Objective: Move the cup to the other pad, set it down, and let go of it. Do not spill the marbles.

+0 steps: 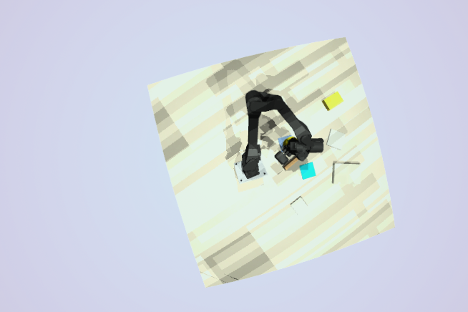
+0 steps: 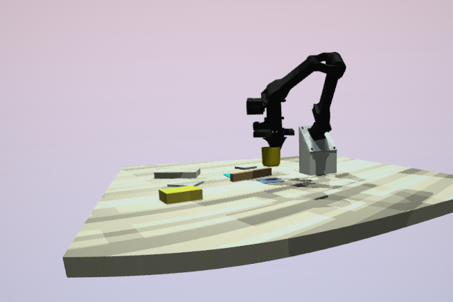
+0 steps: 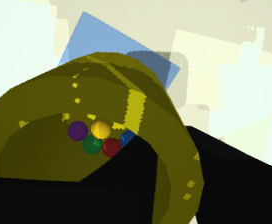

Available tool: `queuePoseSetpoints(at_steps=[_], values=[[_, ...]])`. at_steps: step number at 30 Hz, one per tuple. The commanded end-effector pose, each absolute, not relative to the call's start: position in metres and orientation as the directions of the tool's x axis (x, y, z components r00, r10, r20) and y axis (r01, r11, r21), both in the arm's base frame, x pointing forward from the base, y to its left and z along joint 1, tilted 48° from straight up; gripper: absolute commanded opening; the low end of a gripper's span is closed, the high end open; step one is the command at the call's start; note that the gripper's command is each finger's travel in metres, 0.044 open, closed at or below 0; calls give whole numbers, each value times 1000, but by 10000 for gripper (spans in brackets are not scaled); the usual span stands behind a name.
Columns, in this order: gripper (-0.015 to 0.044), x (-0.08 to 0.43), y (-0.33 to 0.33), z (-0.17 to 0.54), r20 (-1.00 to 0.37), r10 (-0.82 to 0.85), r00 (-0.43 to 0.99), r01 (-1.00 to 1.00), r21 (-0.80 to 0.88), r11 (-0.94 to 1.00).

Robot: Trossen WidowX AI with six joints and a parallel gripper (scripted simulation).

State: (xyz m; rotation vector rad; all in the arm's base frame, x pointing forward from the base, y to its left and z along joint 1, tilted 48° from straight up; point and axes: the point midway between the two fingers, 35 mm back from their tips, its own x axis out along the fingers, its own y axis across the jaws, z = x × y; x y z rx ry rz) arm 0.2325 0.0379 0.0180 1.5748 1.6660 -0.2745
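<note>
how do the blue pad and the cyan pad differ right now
The blue pad lies under the lifted cup, partly shadowed; the cyan pad lies bare in the top view. The blue pad is paler, the cyan pad brighter. A brown block separates them. Both are flat squares.

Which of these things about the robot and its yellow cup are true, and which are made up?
1. The gripper is shut on the dark yellow cup. True.
2. The cup stands on the flat blue pad. False: it hangs in the air above it.
3. Coloured marbles lie inside the cup. True.
4. The bright yellow block is in the cup. False: it lies on the table, far from it.
</note>
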Motion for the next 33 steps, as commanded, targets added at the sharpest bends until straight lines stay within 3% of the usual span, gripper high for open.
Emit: queuePoseSetpoints(at_steps=[1, 33], values=[[0, 233, 37, 17, -670, 735, 105, 912, 360, 197], [0, 252, -1, -16, -676, 729, 110, 906, 369, 205]])
